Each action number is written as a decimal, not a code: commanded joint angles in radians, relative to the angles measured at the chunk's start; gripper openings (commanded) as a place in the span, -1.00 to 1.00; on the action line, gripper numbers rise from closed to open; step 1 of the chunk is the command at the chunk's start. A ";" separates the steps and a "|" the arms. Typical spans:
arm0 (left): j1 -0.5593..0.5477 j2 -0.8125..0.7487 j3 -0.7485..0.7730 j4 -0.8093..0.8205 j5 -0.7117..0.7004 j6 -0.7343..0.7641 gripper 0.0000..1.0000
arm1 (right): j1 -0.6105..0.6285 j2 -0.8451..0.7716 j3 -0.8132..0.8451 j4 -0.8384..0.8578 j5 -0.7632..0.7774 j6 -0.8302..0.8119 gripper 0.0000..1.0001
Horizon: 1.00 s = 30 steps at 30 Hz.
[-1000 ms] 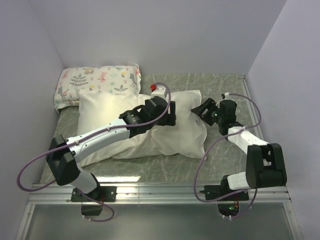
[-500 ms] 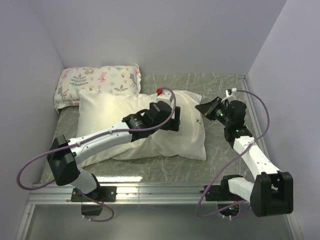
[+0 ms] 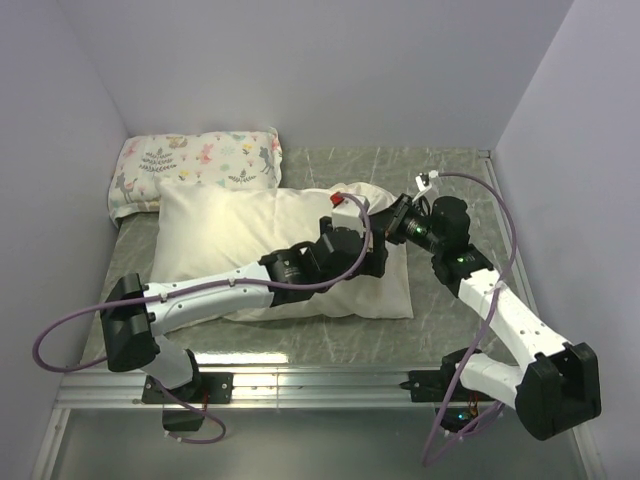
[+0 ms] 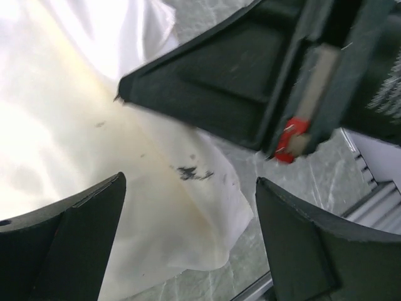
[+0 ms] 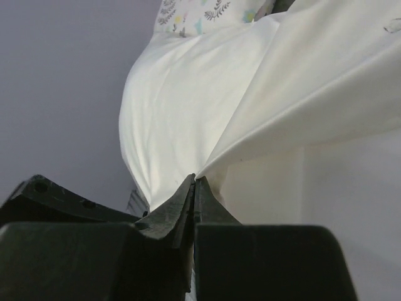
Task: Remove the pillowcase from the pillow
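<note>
- Grey marbled surface point(image 3: 450, 290) between pale lilac walls carries the pillowcase point(image 3: 230, 225), its long axis running left to right, plump with the pillow hidden inside.
- Nearest, the left jaws stand wide apart over its near right corner, with limp cream fabric directly beneath.
- Just beyond, the right jaws are pressed together on a thin, glossy fold at the right end; the sleeve would likely strip rightward.
- Far left lies a printed pillow point(image 3: 195, 160).

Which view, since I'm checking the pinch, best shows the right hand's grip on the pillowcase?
Right wrist: the right hand is shut, a pillowcase fold running into its tips. Top view shows it at the cloth's right end, contact hidden. Left wrist shows only its dark body above the corner.
</note>
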 commanded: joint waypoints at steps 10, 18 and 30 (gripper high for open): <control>-0.045 0.001 -0.124 0.198 -0.366 -0.207 0.79 | 0.083 0.011 0.090 0.043 -0.058 0.078 -1.00; -0.062 -0.024 -0.147 0.266 -0.365 -0.179 0.76 | 0.097 0.017 0.083 0.040 -0.050 0.078 -1.00; -0.022 -0.050 -0.199 0.218 -0.391 -0.221 -0.58 | 0.100 -0.011 0.117 -0.072 0.005 -0.011 -1.00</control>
